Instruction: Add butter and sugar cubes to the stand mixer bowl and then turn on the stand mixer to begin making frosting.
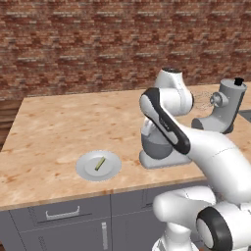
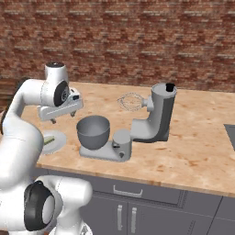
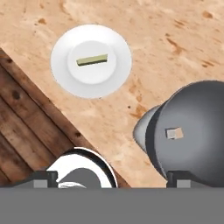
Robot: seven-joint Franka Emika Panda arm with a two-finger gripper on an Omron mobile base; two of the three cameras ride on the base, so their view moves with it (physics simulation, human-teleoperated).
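- We found the pincer (image 3: pixel 111 179) released, its two dark fingertips (image 3: pixel 41 178) standing wide apart with nothing between them; one tip lay over the bowl's edge in the hand view.
- We saw the pincer (image 2: pixel 62 117) hang above the counter (image 2: pixel 197 151), up and to the left of the bowl in the right base view and apart from it.
- We noted the stand mixer bowl (image 3: pixel 197 131) seated upright on the mixer's flat base, with two sugar cubes (image 3: pixel 175 133) lying side by side on its inner floor.
- We saw the same bowl (image 2: pixel 93 132) as a deep grey vessel; in the left base view the bowl (image 1: pixel 156 144) was partly hidden behind the arm.
- We located the butter (image 3: pixel 92 60), an olive-yellow stick, lying flat in the middle of a round pale plate (image 3: pixel 65 74), well apart from the bowl.
- We saw the plate (image 1: pixel 110 171) near the counter's front edge, left of the mixer base, with the butter (image 1: pixel 99 163) on it.
- We observed the stand mixer (image 2: pixel 153 119) with its head tilted up and back, its wire whisk (image 2: pixel 130 102) pointing sideways in the air, clear of the bowl.
- We noted a small black knob (image 2: pixel 170 86) on the top of the head.
- We saw a brick wall (image 1: pixel 98 44) behind the counter and grey cabinet fronts (image 1: pixel 63 220) beneath it.
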